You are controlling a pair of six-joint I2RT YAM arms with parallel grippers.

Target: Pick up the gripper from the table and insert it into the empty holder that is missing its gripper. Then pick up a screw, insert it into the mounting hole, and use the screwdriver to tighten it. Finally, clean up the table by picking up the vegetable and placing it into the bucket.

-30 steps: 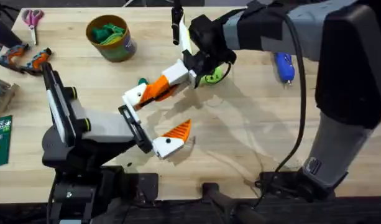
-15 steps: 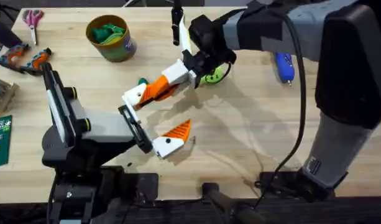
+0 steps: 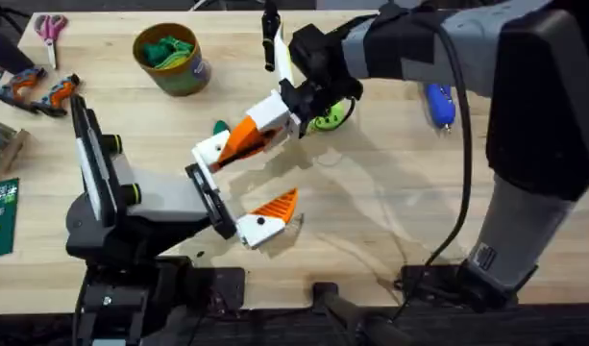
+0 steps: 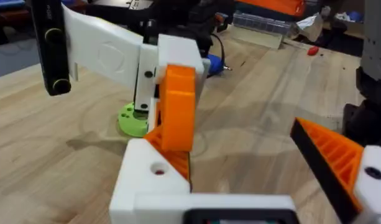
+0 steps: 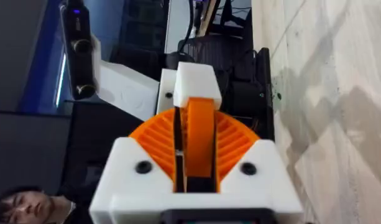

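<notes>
gripper (image 3: 244, 137), the small orange wedge, pinched by the right arm just above the left arm's holder (image 3: 210, 150)

nearest the bases, the left arm lies low across the table (image 3: 390, 221), elbow folded at the lower left, its forearm running to the middle. the left gripper (image 3: 238, 187) has its fingers spread wide: one white holder bears an orange pad (image 3: 277, 203) near the table edge, the other holder is the bare white block under the wedge. the right arm rises from the lower right, bends over the far side and reaches back down toward the middle. the right gripper (image 3: 260, 130) has its orange pads pressed on the wedge, which in the left wrist view slants behind them, set at the bare holder. farther off sit the lime-green disc (image 3: 329, 117), the blue screwdriver (image 3: 439, 102), and the bucket (image 3: 171, 59) with green pieces inside.
</notes>
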